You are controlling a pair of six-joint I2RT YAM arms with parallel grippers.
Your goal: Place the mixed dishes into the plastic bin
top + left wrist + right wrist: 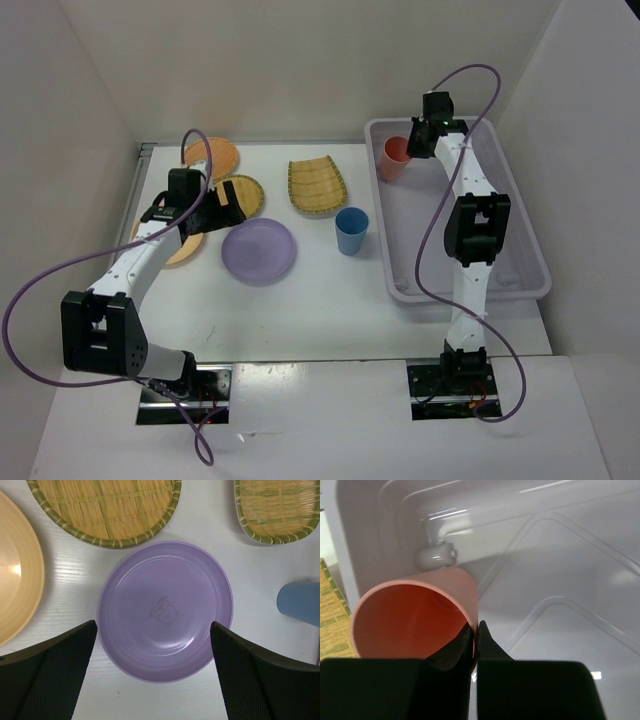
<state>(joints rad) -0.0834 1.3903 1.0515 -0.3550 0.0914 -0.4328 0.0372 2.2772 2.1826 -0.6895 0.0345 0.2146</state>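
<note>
Dishes, seven in all: two cups, five plates.

Cups, two: one coral cup [415, 615], tipped, inside the far left corner of the plastic bin [520, 270]; its wall at the rim is pinched by the right gripper [475, 630], one finger inside the mouth and one outside, clamped tight on it; whether its base touches the bin floor cannot be told; one blue cup [351, 231], upright on the table [330, 310], near the bin's left wall but outside it.

Plates, five, all on the table left of the bin: one lavender round plate [165, 610], a small bear mark at its centre, lying under the left gripper [153, 623], whose fingers are spread wide and grasp nothing; two yellow woven-look plates with green rims: the squarish woven plate [317, 186], beyond the blue cup, and the round woven plate [248, 192], just beyond the lavender plate, partly hidden by the left gripper in the top view; two orange round plates: the far orange plate [212, 157], towards the table's far left corner, and the near orange plate [180, 250], left of the lavender plate, partly covered by the left arm.

Container, one: the bin, translucent pale lavender, rectangular with rounded corners, at the right side of the table; contents: the coral cup, one item, with the right arm reaching in over it.
</note>
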